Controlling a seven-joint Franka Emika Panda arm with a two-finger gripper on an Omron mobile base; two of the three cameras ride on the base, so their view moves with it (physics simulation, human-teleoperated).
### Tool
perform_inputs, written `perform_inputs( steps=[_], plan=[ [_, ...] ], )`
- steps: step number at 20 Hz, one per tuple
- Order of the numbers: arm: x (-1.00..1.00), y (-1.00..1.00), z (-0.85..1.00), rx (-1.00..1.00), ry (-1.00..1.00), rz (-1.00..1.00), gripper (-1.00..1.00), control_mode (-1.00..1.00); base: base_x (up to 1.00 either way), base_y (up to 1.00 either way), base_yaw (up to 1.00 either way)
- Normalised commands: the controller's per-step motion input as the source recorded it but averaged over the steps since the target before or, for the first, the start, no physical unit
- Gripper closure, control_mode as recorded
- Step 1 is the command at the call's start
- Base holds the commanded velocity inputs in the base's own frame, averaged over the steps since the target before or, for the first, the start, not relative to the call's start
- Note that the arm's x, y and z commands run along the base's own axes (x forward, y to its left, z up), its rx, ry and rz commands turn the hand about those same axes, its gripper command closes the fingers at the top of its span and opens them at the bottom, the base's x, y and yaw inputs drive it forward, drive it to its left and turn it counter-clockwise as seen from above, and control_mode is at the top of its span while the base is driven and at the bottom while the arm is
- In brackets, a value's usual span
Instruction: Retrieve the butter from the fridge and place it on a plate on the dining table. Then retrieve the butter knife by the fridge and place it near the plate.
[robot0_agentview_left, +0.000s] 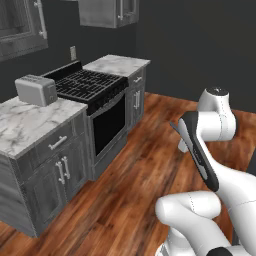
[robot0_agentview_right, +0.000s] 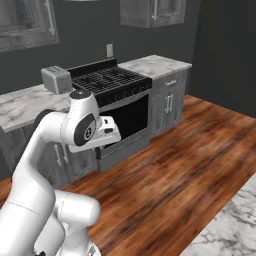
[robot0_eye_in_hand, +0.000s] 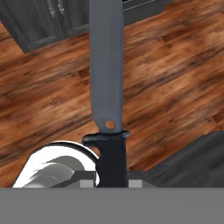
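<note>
Over the reddish-brown plank floor my fingers are clamped shut on the black handle of the slim butter knife; its flat grey blade runs straight away from my hand, up the middle of the hand view, with a small brown rivet just above the guard.

Going left to right in the left base view, a silver two-slot toaster sits on the white-and-grey veined marble bench, next comes the black gas stove with its dark oven door, then a short run of grey panelled cabinets under another marble top. My white arm rises at the lower right, well apart from those units.

A corner of the veined marble dining table shows at the lower right of the right base view.
</note>
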Motion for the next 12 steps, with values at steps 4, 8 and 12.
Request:
perform_inputs(
  steps=[4, 8, 12],
  plan=[
    [0.0, 0.0, 0.0, 0.0, 0.0, 0.0, 1.0, 1.0, 0.54, 0.07, -0.22],
    [0.0, 0.0, 0.0, 0.0, 0.0, 0.0, 1.0, 1.0, 0.57, 0.09, -0.42],
    [0.0, 0.0, 0.0, 0.0, 0.0, 0.0, 1.0, 1.0, 0.67, 0.17, -0.45]
  ],
)
